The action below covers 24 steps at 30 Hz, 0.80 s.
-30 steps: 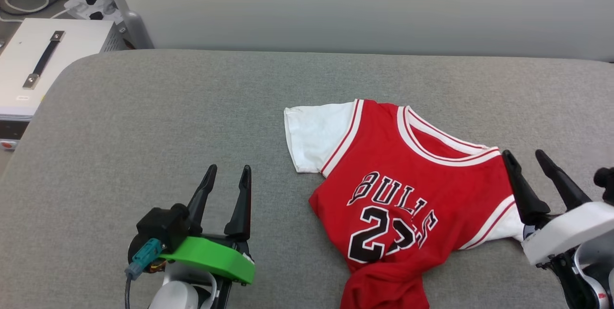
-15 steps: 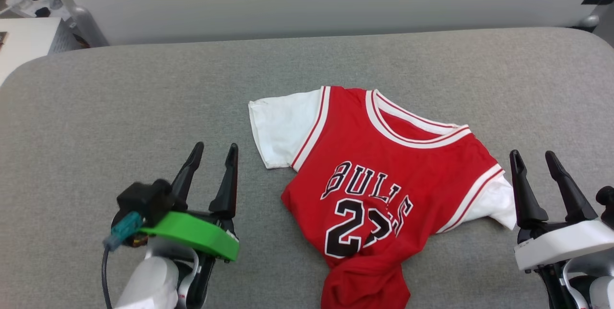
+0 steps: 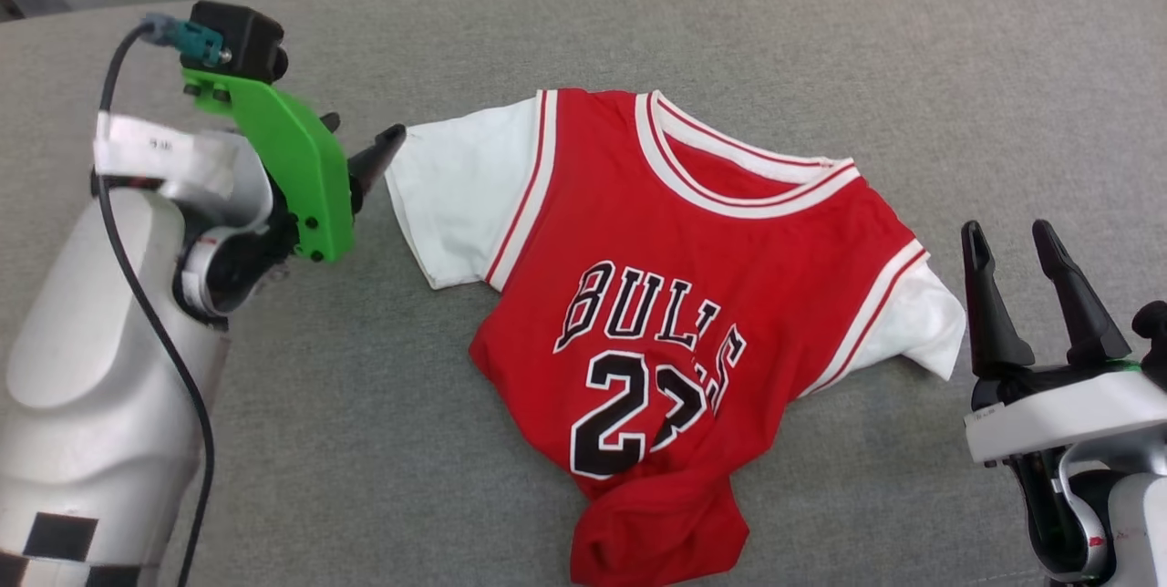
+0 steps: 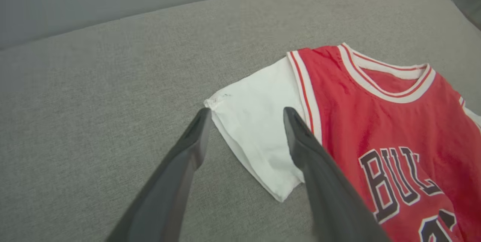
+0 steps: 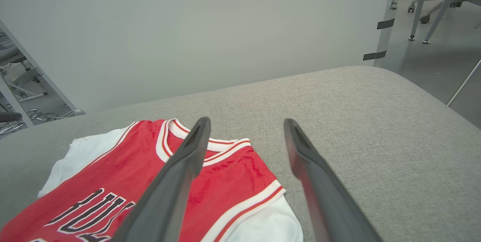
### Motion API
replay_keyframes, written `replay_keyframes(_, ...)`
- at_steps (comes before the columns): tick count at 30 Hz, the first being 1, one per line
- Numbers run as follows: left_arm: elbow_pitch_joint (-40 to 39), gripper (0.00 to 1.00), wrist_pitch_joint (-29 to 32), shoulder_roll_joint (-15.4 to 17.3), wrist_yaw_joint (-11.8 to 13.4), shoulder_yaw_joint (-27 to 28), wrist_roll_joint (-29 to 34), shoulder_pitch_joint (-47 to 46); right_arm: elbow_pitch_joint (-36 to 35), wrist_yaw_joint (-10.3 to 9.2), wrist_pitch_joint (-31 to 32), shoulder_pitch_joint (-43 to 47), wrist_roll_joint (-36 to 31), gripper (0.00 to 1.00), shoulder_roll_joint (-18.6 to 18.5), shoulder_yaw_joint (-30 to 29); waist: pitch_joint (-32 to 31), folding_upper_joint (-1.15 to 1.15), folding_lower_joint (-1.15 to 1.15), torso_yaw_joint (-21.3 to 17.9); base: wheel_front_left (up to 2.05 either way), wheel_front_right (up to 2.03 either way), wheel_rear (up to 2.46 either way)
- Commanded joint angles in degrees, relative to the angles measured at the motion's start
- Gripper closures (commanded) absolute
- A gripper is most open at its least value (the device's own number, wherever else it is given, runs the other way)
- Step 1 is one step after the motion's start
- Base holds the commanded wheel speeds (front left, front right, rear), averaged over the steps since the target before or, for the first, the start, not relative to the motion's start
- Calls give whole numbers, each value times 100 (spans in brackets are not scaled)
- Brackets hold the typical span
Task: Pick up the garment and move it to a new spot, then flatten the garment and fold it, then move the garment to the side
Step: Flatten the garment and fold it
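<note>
Status: the red Bulls 23 jersey (image 3: 693,295) lies face-up on the grey padded top (image 3: 821,40), collar away from us, nothing holding it.

Left gripper (image 3: 360,131) is at the jersey's left white sleeve (image 3: 456,195). On the left wrist cam its fingers (image 4: 180,167) are spread wide and straddle that sleeve's outer edge, one over bare pad, one over white cloth. The tips don't touch the fabric yet. No pinch.

Right gripper (image 3: 1006,231) sits just beside the jersey's right sleeve (image 3: 916,332), apart from it, fingers parted, empty.

Progress, our read: early.
- Jersey isn't flat. The hem (image 3: 652,523) is bunched and twisted below the number, a crease runs through the 23 and the last letters, and the right sleeve looks partly tucked.
- No fold made.
- We can't say from here whether the relocate step is done. The left arm's pose looks like a grab on the sleeve, either for the pick-up or for a pull-flat.
- Left to do: flatten, fold, shift aside.
</note>
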Motion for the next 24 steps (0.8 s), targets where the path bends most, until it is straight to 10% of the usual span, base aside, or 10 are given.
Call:
replay_keyframes(1, 125, 0, 270, 132, 13, -18, -25, -227, -28, -3, -64, -128, -13, 0, 44, 37, 455, 0, 0, -375, 0, 0, 0)
replay_keyframes(24, 1796, 0, 568, 349, 65, -551, 411, -1052, 119, -3, -320, -429, -57, 0, 278, 213, 964, 0, 0, -686, 0, 0, 0)
